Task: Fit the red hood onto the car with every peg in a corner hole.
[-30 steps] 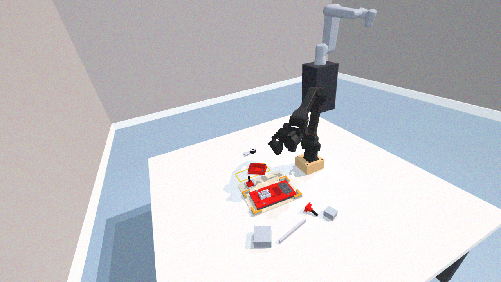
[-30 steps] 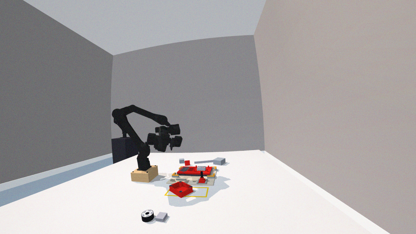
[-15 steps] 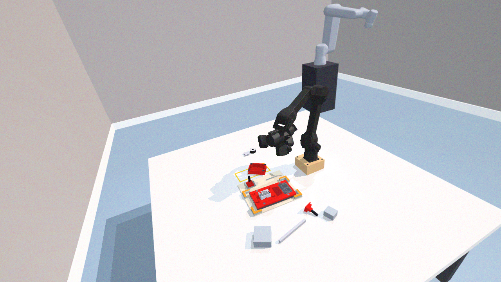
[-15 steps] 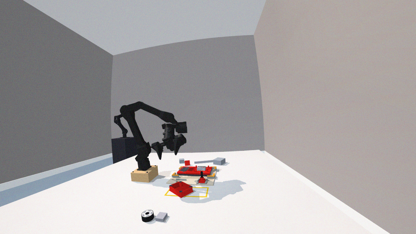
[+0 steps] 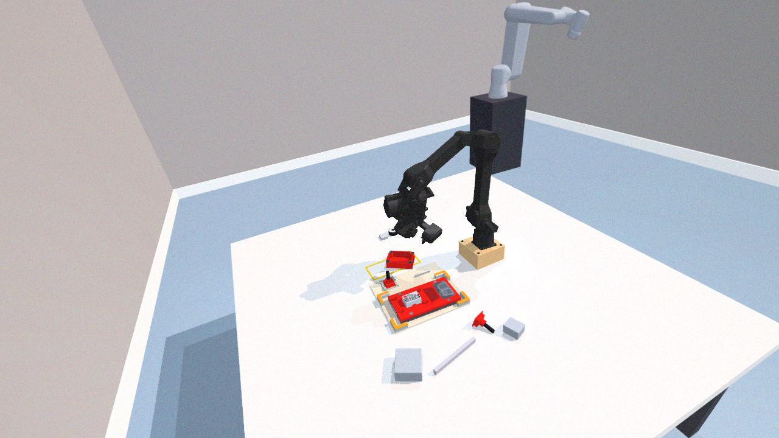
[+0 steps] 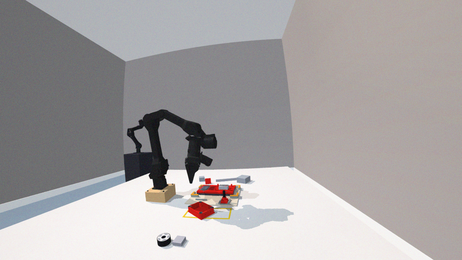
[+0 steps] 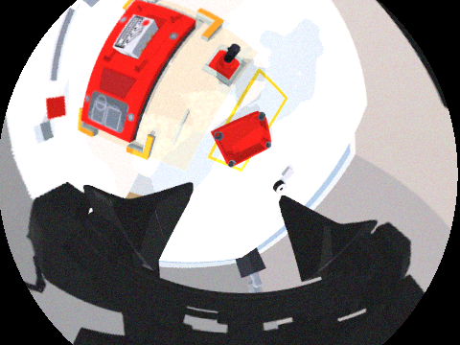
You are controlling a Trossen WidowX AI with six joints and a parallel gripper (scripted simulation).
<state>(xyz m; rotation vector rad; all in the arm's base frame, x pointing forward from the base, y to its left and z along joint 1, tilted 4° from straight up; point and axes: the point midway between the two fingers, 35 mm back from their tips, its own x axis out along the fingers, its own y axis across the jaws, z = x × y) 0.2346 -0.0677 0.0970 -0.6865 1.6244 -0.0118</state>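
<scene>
The red hood (image 5: pixel 399 264) (image 6: pixel 194 212) (image 7: pixel 241 139) lies on the table with its hollow side up, turned at an angle and partly over the yellow outline (image 7: pixel 273 84). Its corner bosses show dark ends. The red chassis (image 5: pixel 400 313) (image 7: pixel 158 53) sits in the beige jig (image 7: pixel 168 105) with orange corner brackets. The engine block (image 5: pixel 412 298) (image 6: pixel 223 187) (image 7: pixel 136 35) stands on its deck; the short pegs are too small to tell apart clearly. My gripper (image 5: pixel 416 236) (image 6: pixel 191 182) (image 7: pixel 238 194) is wide open and empty, pointing down, well above the table and clear of the hood.
A red part with a black stem (image 5: pixel 388 281) (image 6: pixel 224 200) (image 7: pixel 224 65) stands upright between hood and chassis. A similar red part (image 5: pixel 479 319) lies beyond the jig, near grey blocks (image 5: pixel 513 328) (image 5: pixel 408 365) and a rod (image 5: pixel 454 355). A wheel (image 6: pixel 163 239) lies beside a small block (image 6: pixel 179 240).
</scene>
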